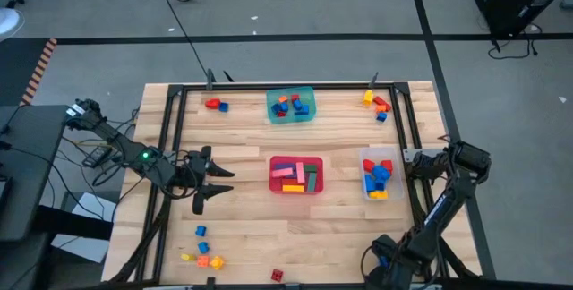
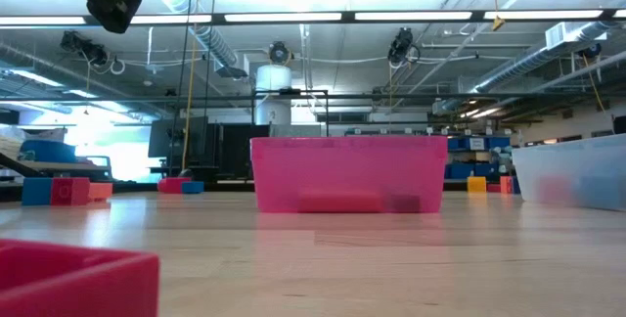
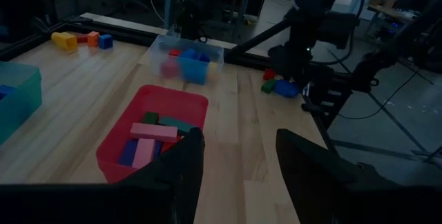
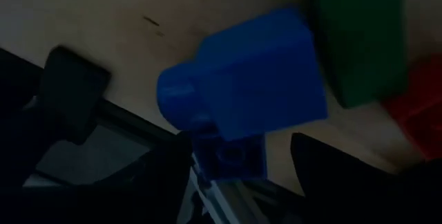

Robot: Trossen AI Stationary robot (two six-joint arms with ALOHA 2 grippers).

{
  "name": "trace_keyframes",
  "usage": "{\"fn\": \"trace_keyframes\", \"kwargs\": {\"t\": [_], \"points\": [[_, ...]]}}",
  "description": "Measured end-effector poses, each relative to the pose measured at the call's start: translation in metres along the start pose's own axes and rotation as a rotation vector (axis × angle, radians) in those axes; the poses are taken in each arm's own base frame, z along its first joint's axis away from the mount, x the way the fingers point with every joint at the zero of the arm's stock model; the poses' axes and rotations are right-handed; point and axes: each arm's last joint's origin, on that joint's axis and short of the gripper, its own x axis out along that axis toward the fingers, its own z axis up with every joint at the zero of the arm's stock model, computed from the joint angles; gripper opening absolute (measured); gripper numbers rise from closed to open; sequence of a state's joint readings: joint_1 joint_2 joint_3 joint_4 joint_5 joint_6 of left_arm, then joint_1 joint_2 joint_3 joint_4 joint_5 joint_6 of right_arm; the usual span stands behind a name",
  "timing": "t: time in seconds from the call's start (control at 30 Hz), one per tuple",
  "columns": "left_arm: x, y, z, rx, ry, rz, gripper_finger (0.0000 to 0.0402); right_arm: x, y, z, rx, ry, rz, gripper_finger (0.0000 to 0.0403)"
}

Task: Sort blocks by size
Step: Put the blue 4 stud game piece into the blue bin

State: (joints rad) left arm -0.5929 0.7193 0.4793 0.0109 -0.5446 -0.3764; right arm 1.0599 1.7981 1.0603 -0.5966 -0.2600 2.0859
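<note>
My left gripper [image 1: 209, 187] is open and empty above the table, just left of the red tub [image 1: 295, 174]; it also shows in the left wrist view [image 3: 238, 162]. My right gripper [image 4: 242, 175] is open, low at the table's near right corner [image 1: 383, 259]. Its fingers stand on either side of the end of a blue block [image 4: 242, 92], which lies beside a green block [image 4: 359, 37] and a red one [image 4: 421, 113]. These three blocks also show in the left wrist view [image 3: 280, 86]. Loose blocks lie at the near left [image 1: 204, 252], far left [image 1: 215, 104] and far right [image 1: 378, 102]. My right gripper has the blue block's end [image 4: 231, 158] between its fingers, with a gap showing beside one finger [image 4: 331, 175]. I cannot tell whether the other finger touches the block. The block lies on the table.
A teal tub [image 1: 291, 104] with small blocks stands at the far middle, and a clear tub [image 1: 378, 174] with blocks stands right of the red tub. A single red block [image 1: 277, 275] lies at the near edge. A black frame [image 1: 170, 147] runs around the work area.
</note>
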Motion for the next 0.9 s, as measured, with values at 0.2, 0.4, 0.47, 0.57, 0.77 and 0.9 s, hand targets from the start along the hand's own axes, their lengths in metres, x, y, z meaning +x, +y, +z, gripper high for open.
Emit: {"fn": "trace_keyframes", "kwargs": {"t": [0.2,0.4,0.47,0.57,0.77,0.9], "points": [[0.000,0.000,0.000,0.000,0.000,0.000,0.0190,0.009,-0.004,0.005,-0.003,0.023,0.026,0.0251],[0.000,0.000,0.000,0.000,0.000,0.000,0.0190,0.011,-0.006,0.006,0.000,0.039,0.015,0.0221],[0.000,0.000,0.000,0.001,0.001,0.000,0.0190,0.011,-0.007,0.007,0.000,0.041,0.010,0.0199],[0.000,0.000,0.000,0.003,0.001,0.001,0.0190,0.011,-0.007,0.006,-0.002,0.045,0.011,0.0162],[0.000,0.000,-0.001,0.007,0.005,0.002,0.0190,0.005,0.002,0.000,-0.014,0.066,0.053,0.0150],[0.000,0.000,-0.001,0.008,0.005,0.002,0.0190,-0.014,0.014,-0.010,0.015,0.080,0.081,0.0150]]}}
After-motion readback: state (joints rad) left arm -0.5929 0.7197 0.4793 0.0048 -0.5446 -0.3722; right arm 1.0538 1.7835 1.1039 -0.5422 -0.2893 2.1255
